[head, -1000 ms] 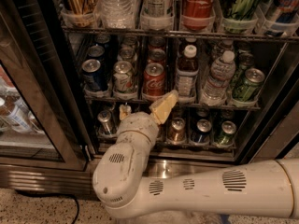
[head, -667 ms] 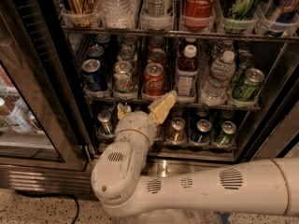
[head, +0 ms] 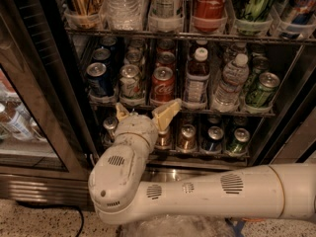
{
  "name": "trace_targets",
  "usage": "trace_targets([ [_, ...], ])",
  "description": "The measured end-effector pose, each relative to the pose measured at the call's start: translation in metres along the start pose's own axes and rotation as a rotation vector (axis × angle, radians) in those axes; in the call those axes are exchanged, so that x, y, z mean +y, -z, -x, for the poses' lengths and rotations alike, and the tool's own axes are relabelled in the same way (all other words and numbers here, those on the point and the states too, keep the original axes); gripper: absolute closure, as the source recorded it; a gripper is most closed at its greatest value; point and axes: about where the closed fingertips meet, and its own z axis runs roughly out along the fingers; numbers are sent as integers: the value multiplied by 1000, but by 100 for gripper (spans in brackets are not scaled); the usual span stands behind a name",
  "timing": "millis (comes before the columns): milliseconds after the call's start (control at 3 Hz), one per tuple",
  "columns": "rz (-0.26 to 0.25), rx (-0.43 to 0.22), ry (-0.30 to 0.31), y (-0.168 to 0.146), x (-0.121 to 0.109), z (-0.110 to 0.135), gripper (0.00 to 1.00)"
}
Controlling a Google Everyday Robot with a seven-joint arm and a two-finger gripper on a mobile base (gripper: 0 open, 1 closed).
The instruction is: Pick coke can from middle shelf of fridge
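The fridge (head: 44, 117) stands open with a dark interior. The coke can (head: 162, 84), small and red with a silver top, stands at the front of its lane on the middle shelf (head: 197, 111), with more red cans behind it. My gripper (head: 144, 113) is open and empty, fingers pointing forward, just in front of and below the shelf's front edge. Its right finger (head: 166, 113) sits right under the coke can and its left finger (head: 121, 111) under the white-and-green can (head: 130, 81).
A blue can (head: 98, 78) stands left on the same shelf, with a juice bottle (head: 197, 75), a water bottle (head: 229, 80) and a green can (head: 261, 89) to the right. A tall red Coca-Cola container (head: 209, 1) is on the rack above. Several cans (head: 213, 138) fill the rack below.
The arm has shifted very slightly; the gripper stays open just below the coke can.
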Motion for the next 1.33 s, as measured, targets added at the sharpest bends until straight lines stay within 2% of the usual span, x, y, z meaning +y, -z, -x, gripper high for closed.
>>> trace_targets([
  [1000,109,-39,-167,9,57,33,0],
  [1333,129,-76,-162,16,70,39,0],
])
